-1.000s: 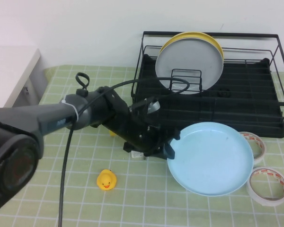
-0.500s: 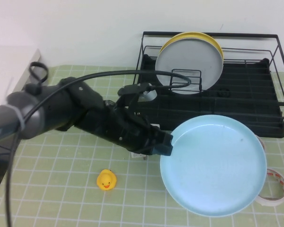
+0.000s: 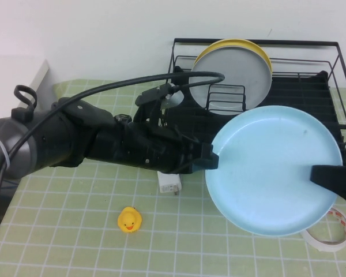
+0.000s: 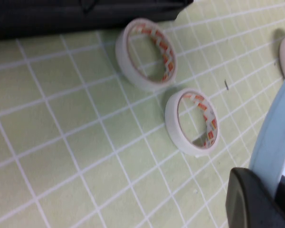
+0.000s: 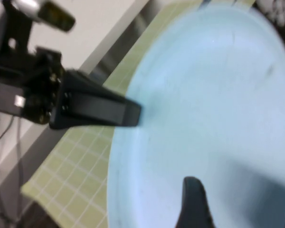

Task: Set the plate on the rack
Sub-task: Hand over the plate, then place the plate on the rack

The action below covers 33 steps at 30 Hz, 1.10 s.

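The light-blue plate (image 3: 274, 170) is held in the air in front of the black wire rack (image 3: 300, 124), its face toward the high camera. My left gripper (image 3: 210, 163) is shut on the plate's left rim. In the left wrist view the rim (image 4: 275, 128) runs between the black jaws of the left gripper (image 4: 271, 189). My right gripper (image 3: 334, 182) comes in from the right edge of the high view, at the plate's right rim. In the right wrist view the right gripper (image 5: 242, 209) is open, close in front of the plate's face (image 5: 213, 104).
A grey plate (image 3: 233, 72) and a yellow plate (image 3: 259, 49) stand in the rack's back left. A yellow duck (image 3: 130, 220) and a small white object (image 3: 170, 183) lie on the green mat. Two tape rolls (image 4: 145, 53) (image 4: 192, 121) lie under the plate.
The left arm has lifted the plate up and to the right, toward the rack. The right gripper has come into view at the plate's right rim.
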Tool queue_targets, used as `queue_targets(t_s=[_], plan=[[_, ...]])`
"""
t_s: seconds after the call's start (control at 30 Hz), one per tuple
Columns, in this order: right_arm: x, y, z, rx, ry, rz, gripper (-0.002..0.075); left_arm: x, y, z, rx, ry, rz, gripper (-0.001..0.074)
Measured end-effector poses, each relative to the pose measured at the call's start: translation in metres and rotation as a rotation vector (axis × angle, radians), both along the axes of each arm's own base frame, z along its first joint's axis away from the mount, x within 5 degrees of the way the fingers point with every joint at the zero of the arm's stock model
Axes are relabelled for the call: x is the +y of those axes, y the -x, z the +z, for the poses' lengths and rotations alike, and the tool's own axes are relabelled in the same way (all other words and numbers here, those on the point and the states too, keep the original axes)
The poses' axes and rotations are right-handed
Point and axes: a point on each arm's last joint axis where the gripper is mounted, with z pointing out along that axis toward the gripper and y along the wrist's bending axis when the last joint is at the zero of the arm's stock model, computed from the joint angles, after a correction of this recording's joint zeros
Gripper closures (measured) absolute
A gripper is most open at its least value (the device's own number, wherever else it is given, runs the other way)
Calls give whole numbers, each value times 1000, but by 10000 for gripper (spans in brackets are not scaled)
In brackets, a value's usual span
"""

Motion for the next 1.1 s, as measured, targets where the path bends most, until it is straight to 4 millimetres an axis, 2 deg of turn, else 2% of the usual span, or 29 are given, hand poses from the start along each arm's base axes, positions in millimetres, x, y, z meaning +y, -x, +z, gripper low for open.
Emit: queue_targets(t_s=[0.1,0.17,0.23,0.3,0.33,0.5,0.6,0.73,0.8,0.87,0.93,1.0,1.1], plan=[[2,-14,-13,67,-35,42,288,0,-1,1,-28,4,0,733],[3,-20,-19,80,-51,72,330,0,-2,1,-46,-1,-7,733],[5,-22,-23,70,-69,105,426,0,-2,1,-57,-5,-9,733],[6,-25,-25,49,-86,117,557,0,-2,1,-65,-8,-8,733],[5,-27,-26,41,-88,112,586,0,-3,1,-73,-13,-11,732],[3,-32,-27,-32,-47,125,583,1,-4,2,-103,-24,-7,703],[3,-37,-22,-109,-1,150,585,3,-6,2,-114,-28,5,599],[0,-50,-9,-214,69,159,597,11,-12,2,-112,-27,30,373],[-1,-58,0,-269,119,168,598,19,-16,2,-102,-19,40,307],[-3,-68,12,-333,185,184,598,31,-22,2,-81,-9,63,276],[-5,-81,23,-385,236,202,598,45,-28,2,-55,2,92,268],[-7,-96,31,-424,268,216,598,63,-34,2,-31,0,127,306],[-9,-123,39,-468,284,232,598,85,-41,-1,9,-29,172,461]])
